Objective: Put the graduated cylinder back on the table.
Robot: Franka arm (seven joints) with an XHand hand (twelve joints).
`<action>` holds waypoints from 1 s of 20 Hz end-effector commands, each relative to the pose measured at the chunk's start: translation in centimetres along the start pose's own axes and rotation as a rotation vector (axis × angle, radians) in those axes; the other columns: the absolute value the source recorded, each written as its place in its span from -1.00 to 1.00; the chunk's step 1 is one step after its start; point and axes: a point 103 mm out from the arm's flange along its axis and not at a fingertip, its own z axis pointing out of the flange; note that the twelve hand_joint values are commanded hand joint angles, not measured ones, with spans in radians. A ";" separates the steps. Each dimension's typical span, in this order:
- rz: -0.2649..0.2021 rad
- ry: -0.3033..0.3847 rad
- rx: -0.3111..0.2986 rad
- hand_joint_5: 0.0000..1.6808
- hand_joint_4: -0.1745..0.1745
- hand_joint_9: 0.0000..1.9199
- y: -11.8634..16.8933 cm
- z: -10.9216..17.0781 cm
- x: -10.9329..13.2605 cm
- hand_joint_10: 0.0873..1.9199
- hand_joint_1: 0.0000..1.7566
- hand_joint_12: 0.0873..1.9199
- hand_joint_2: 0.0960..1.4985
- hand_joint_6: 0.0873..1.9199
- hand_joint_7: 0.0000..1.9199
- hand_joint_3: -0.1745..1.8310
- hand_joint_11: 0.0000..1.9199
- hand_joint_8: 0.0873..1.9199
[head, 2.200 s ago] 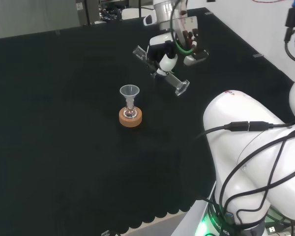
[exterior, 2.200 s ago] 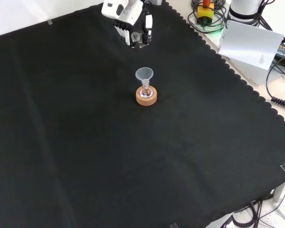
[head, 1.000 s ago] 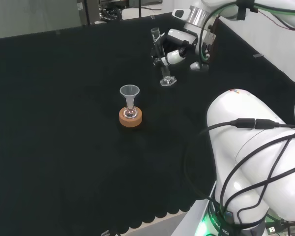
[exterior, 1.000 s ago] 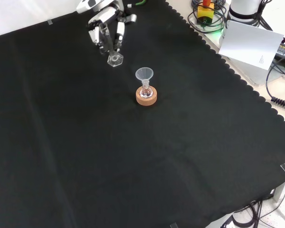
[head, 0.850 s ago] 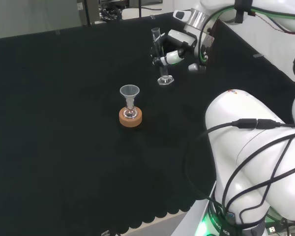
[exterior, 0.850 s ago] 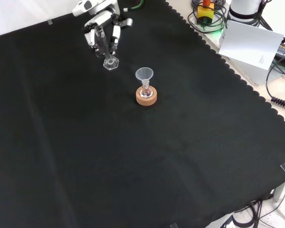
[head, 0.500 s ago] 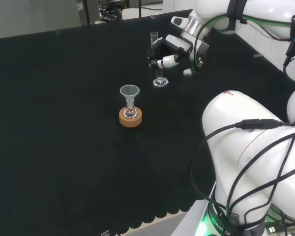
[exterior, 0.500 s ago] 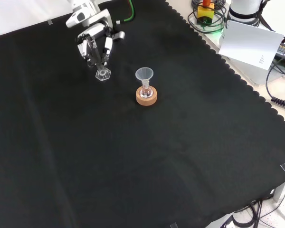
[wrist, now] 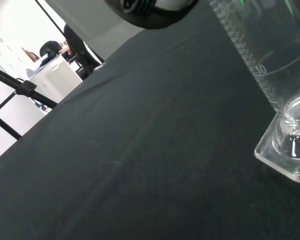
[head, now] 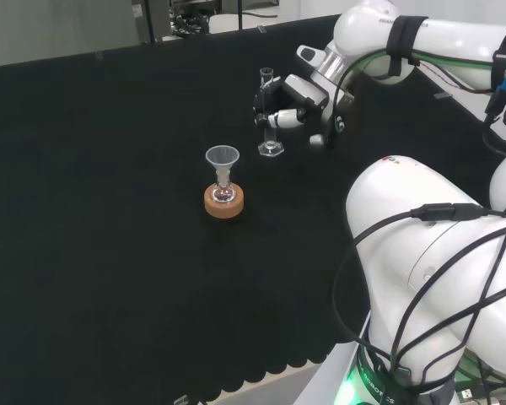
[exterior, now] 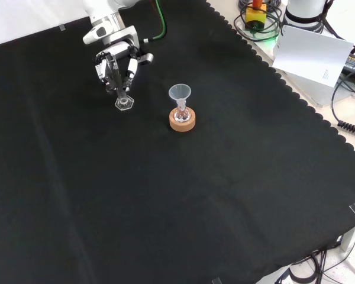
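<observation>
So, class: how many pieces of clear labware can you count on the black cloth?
2 plainly show. A graduated cylinder stands upright in the hand. A funnel sits in something clear on a cork ring, nearer in the head view. Other clear pieces could go unseen.

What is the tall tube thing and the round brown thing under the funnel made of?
The graduated cylinder looks like clear glass or plastic: the black cloth shows through it. The brown ring looks like cork, tan and dull, not shiny.

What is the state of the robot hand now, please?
Robot hand: closed around the upright graduated cylinder, base at the black cloth.
</observation>
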 end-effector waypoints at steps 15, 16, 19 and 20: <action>0.005 0.011 -0.017 0.20 -0.96 0.54 -0.8 1.1 -0.6 -1.00 0.32 -0.34 0.43 -0.04 0.40 -0.81 0.39 -1.00; 0.004 0.018 -0.012 0.20 -0.98 0.52 -0.7 1.1 -0.6 -1.00 0.32 -0.33 0.43 -0.04 0.39 -0.81 0.38 -1.00; 0.004 0.033 -0.007 0.23 -0.43 0.46 -0.8 1.1 -0.6 -1.00 0.29 -0.22 0.41 -0.09 0.31 -0.82 0.26 -1.00; 0.005 0.033 -0.004 0.23 -0.10 0.43 -0.8 1.1 -0.6 -1.00 0.26 -0.16 0.41 -0.10 0.27 -0.82 0.20 -1.00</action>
